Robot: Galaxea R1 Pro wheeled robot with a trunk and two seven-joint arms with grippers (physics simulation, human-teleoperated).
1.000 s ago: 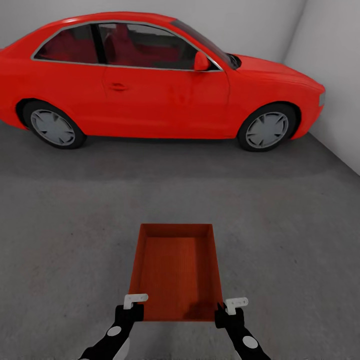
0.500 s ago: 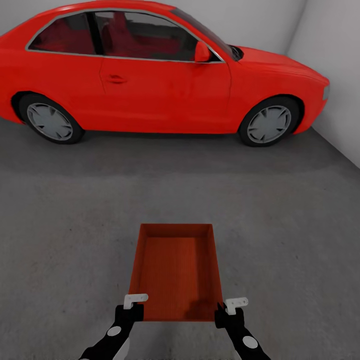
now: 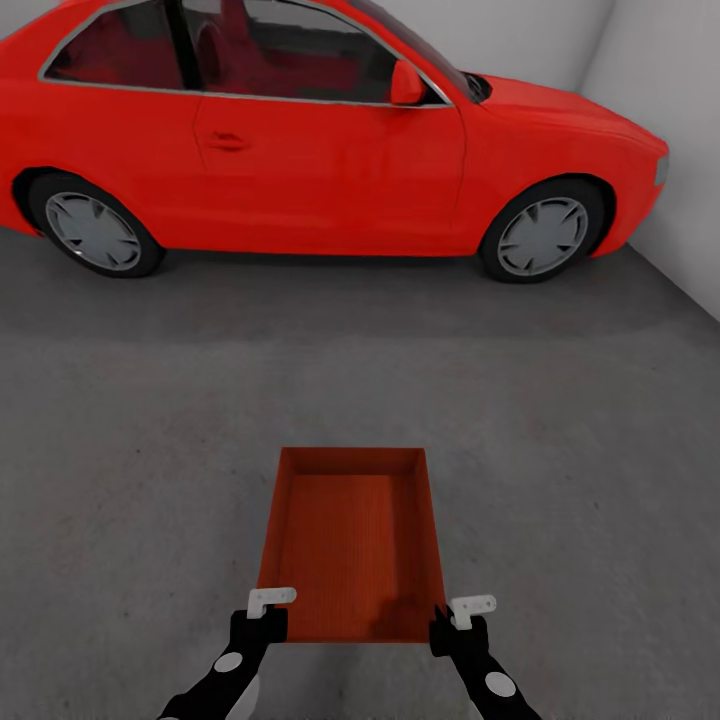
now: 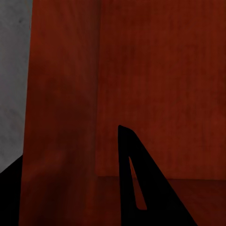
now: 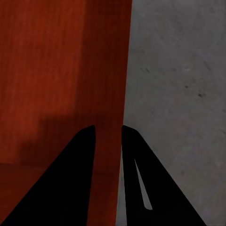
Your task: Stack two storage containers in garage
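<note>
One orange-red open-topped storage container (image 3: 350,540) hangs in front of me above the dark grey concrete garage floor (image 3: 140,450), its long side pointing towards the car. My left gripper (image 3: 262,612) is shut on its near left corner and my right gripper (image 3: 456,618) is shut on its near right corner. In the left wrist view the container's side wall (image 4: 61,117) runs between the dark fingers (image 4: 146,193). In the right wrist view the thin wall (image 5: 109,94) is pinched between both fingers (image 5: 75,179). The second container is out of view.
A red car (image 3: 330,150) stands side-on across the back of the garage, its front wheel (image 3: 543,235) at the right. A white-grey wall (image 3: 660,90) closes the right side. Open concrete lies between the container and the car.
The view has crept forward: the car now looms larger and higher in the picture. The container and both grippers keep their place in the head view.
</note>
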